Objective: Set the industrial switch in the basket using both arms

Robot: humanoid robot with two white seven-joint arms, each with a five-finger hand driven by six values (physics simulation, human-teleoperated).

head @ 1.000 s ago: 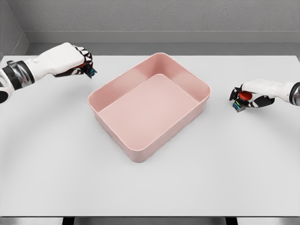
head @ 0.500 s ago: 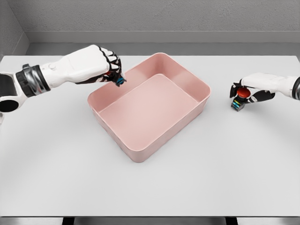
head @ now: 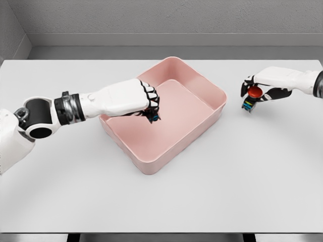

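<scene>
A pink rectangular basket [head: 204, 87] sits in the middle of the white table. My left hand [head: 146, 103] reaches over the basket's left wall and is shut on a small dark industrial switch [head: 154, 118] with blue parts, held above the basket floor. At the right, my right hand [head: 255, 88] is shut on a second industrial switch [head: 249, 100] with a red button, lifted above the table to the right of the basket.
The white table [head: 227, 176] stretches wide around the basket, with its front edge near the bottom of the view. A grey wall runs behind the table's far edge.
My left hand carried its switch rightward from the basket's left rim to over the basket's inside. My right hand rose and shifted slightly left with its red-button switch.
</scene>
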